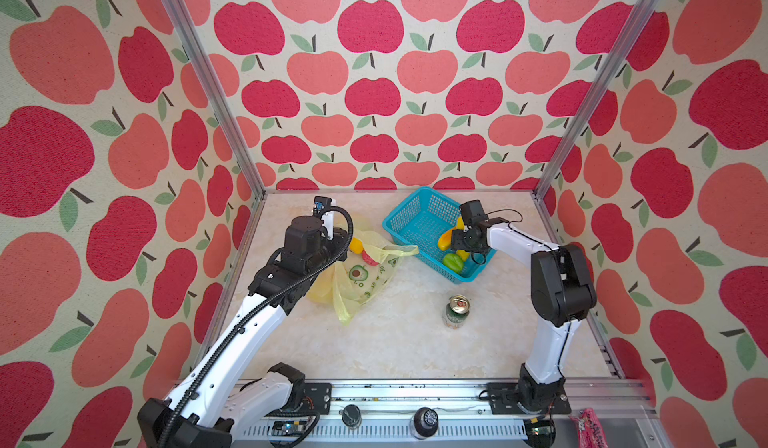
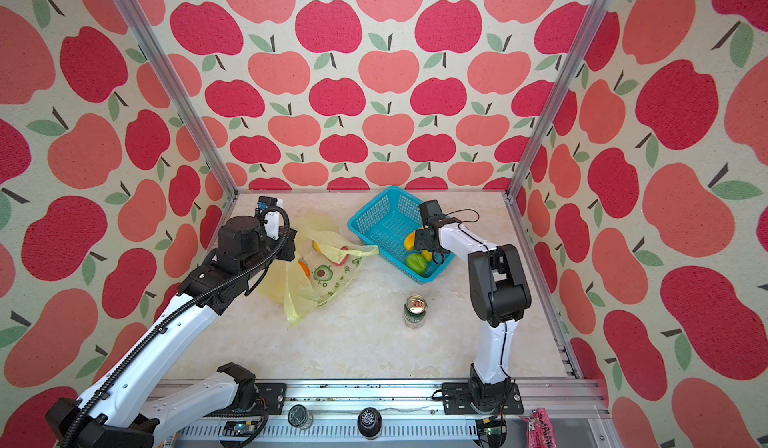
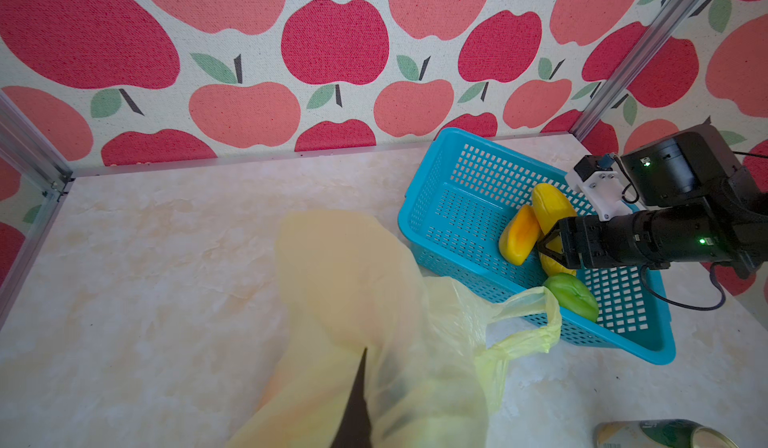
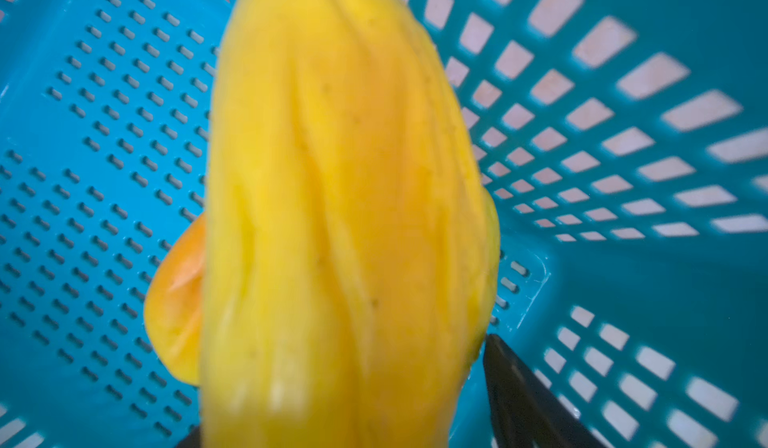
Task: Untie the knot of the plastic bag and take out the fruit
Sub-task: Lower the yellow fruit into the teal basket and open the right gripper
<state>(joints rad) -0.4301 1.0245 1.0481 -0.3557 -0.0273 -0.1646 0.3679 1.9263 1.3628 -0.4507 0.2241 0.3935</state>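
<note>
My left gripper (image 3: 365, 383) is shut on the pale-yellow plastic bag (image 1: 361, 284) and holds its bunched film up at the table's left. I see no knot; a handle loop (image 3: 536, 325) hangs loose towards the basket. Through the bag's mouth show a yellow fruit (image 1: 356, 245) and a red one (image 1: 370, 258). My right gripper (image 1: 459, 244) hangs inside the teal basket (image 1: 415, 217), open. A lumpy yellow fruit (image 4: 340, 217) stands between its jaws, blurred, and the one finger (image 4: 519, 392) in view is slightly apart from it. An orange fruit (image 3: 519, 238) and a green one (image 3: 571, 296) lie in the basket.
A green drink can (image 1: 457, 311) stands upright on the marble tabletop in front of the basket. Apple-print walls and aluminium posts (image 1: 582, 105) close in the back and sides. A pink packet (image 1: 592, 425) lies on the front rail at the right.
</note>
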